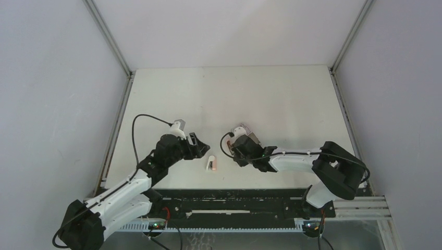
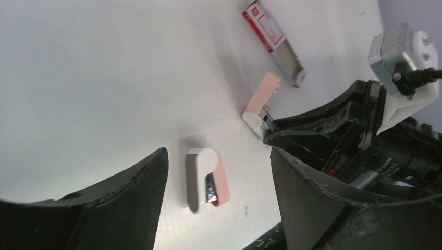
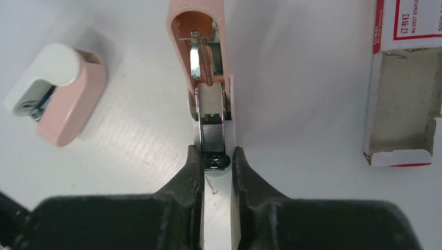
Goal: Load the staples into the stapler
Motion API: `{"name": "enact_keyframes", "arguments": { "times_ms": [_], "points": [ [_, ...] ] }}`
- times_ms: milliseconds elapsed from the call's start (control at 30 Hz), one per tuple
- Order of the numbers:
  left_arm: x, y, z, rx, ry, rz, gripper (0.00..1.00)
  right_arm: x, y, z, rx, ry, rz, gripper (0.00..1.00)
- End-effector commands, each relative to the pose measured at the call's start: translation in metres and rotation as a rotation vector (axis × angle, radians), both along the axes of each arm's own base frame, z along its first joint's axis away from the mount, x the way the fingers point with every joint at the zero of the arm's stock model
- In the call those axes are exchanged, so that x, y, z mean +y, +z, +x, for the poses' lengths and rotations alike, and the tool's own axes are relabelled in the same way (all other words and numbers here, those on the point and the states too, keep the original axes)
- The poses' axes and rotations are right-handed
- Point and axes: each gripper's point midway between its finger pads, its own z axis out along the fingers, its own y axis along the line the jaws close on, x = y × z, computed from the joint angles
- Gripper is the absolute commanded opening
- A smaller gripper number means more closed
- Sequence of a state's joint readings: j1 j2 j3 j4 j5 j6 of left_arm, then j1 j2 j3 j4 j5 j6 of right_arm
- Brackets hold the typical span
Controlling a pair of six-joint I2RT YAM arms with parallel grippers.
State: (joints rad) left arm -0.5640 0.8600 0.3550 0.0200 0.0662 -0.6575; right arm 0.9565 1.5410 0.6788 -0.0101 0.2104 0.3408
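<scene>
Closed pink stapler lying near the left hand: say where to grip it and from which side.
Grip the closed stapler mid-body, one finger on the white base edge, one on the pink top edge, coming down from above with the open left hand. It lies on its side, so those long edges face outward, roughly parallel; the rounded end would likely slip.

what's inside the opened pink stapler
The opened stapler shows a spring rod and metal magazine. The right claw clamps its front end, covering it; staples can't be made out.
</scene>
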Motion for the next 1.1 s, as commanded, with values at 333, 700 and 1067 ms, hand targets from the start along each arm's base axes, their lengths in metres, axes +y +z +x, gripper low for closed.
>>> {"name": "enact_keyframes", "arguments": {
  "times_ms": [333, 700, 1067],
  "points": [
    [-0.045, 0.057, -0.021, 0.005, -0.152, -0.377, 0.76, 0.030, 0.102, -0.030, -0.216, 0.270, 0.418, 0.00],
    [-0.055, 0.075, -0.021, -0.002, -0.196, -0.434, 0.75, 0.038, 0.128, -0.055, -0.261, 0.412, 0.486, 0.00],
    [-0.070, 0.085, -0.031, -0.025, -0.272, -0.451, 0.75, 0.039, 0.129, -0.059, -0.256, 0.417, 0.490, 0.00]
  ]
}}
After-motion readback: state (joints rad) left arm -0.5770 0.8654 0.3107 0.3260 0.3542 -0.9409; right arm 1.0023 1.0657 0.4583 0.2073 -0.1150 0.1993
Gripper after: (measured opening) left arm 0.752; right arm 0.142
